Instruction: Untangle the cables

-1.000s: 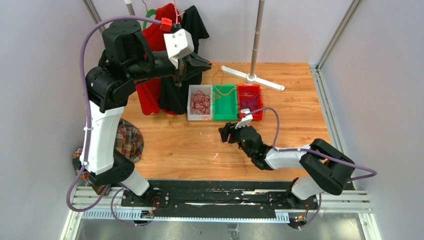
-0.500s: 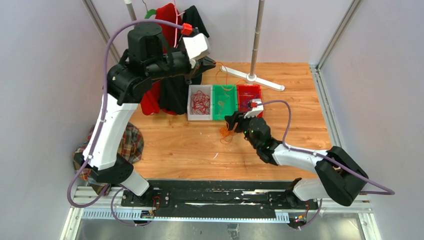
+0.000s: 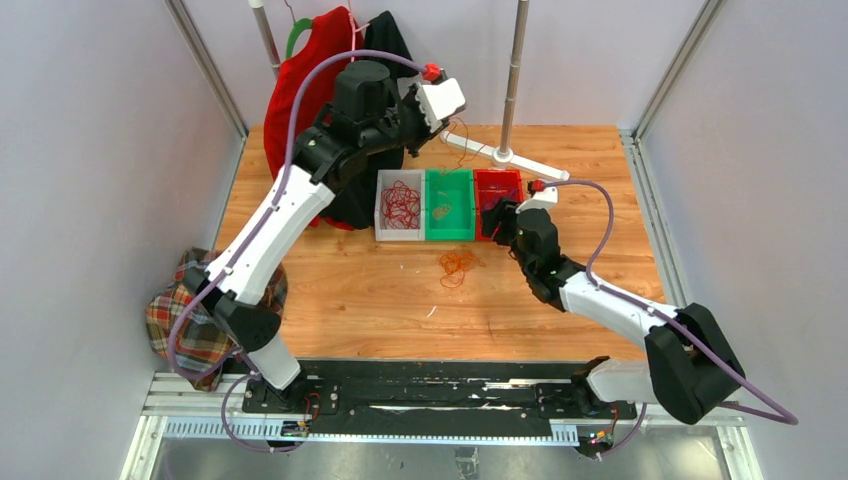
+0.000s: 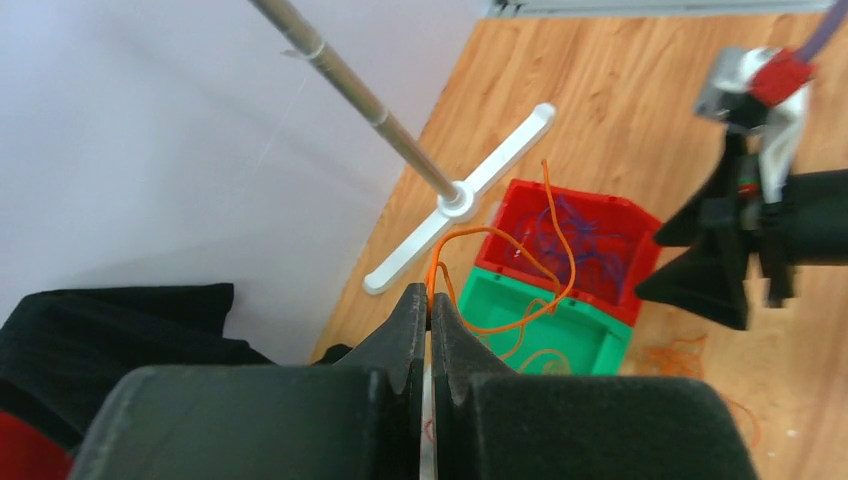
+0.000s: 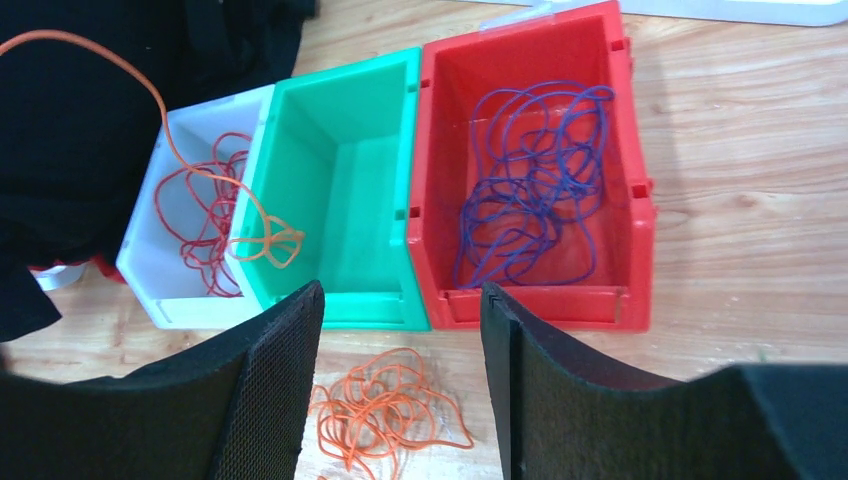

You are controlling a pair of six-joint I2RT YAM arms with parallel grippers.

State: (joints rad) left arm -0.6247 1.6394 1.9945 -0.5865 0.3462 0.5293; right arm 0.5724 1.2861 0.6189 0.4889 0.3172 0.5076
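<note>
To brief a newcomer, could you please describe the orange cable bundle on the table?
Find the white bin, green bin and red bin in a row. The orange bundle lies loose in front of the green bin, the only tangle lying outside a bin.

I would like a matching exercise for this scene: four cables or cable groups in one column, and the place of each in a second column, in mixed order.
1. red cables
2. purple cables
3. orange pile
4. single orange cable

A. in the red bin
B. pinched in the left gripper
C. in the white bin
D. on the table, in front of the bins

Pairs: 1-C; 2-A; 3-D; 4-B
</note>
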